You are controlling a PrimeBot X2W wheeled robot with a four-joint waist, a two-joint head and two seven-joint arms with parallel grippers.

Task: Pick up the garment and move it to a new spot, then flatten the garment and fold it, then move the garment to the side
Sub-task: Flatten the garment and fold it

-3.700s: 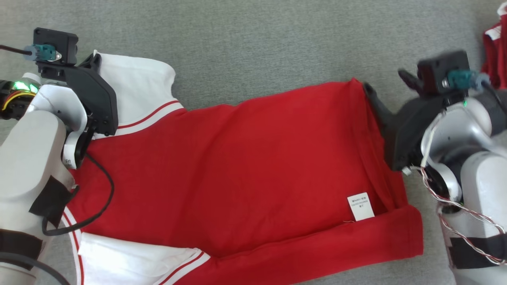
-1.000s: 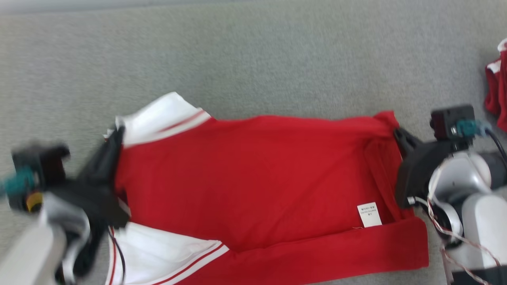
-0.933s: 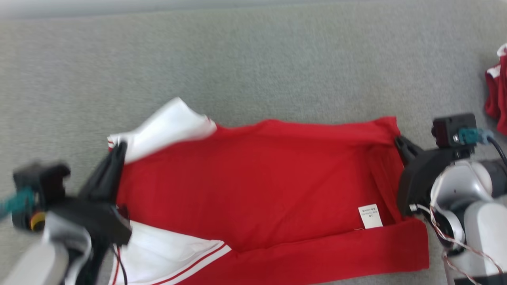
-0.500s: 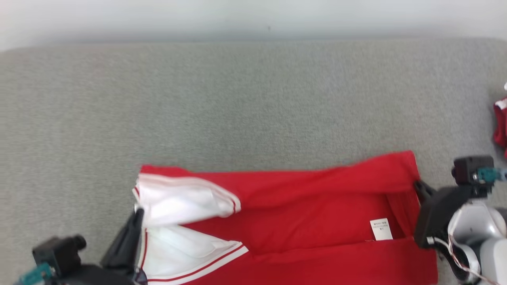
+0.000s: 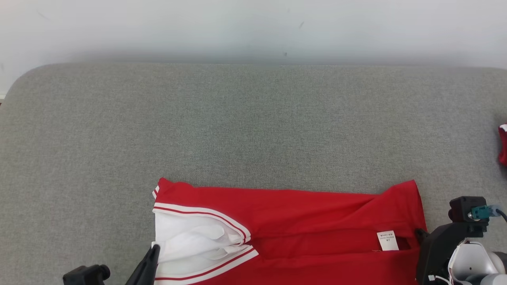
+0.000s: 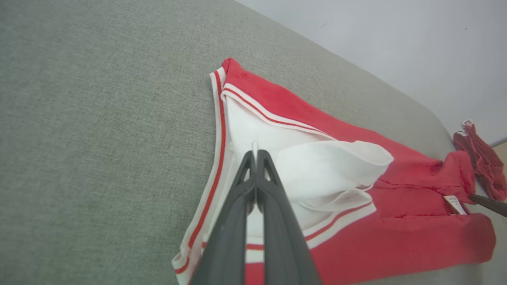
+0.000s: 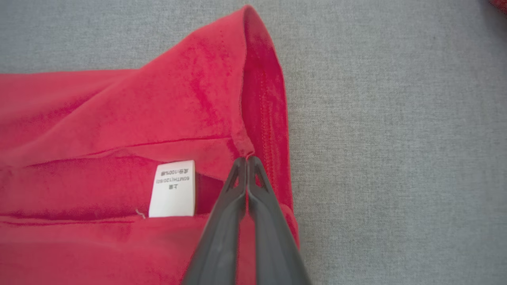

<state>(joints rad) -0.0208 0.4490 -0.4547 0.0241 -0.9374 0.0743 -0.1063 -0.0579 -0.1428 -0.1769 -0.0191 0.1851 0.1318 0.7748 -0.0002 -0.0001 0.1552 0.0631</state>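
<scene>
Dark grippers, pale wrist

The left gripper (image 6: 255,152) and right gripper (image 7: 246,158) each have two long dark grey fingers (image 7: 222,229) that taper to slim tips with small triangular recesses. The right arm carries a black camera box (image 5: 465,208), a teal plug (image 5: 480,212), a dark cable (image 5: 501,213) and a rounded white wrist shell (image 5: 473,261).

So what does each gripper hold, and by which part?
The red-and-white shirt: left gripper pinches white sleeve fabric, right gripper pinches the red hem edge.

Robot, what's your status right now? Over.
Left gripper shut on garment, white end. Right gripper shut on red hem. It lies part-folded on grey cushion. Second red cloth far right, apart.
</scene>
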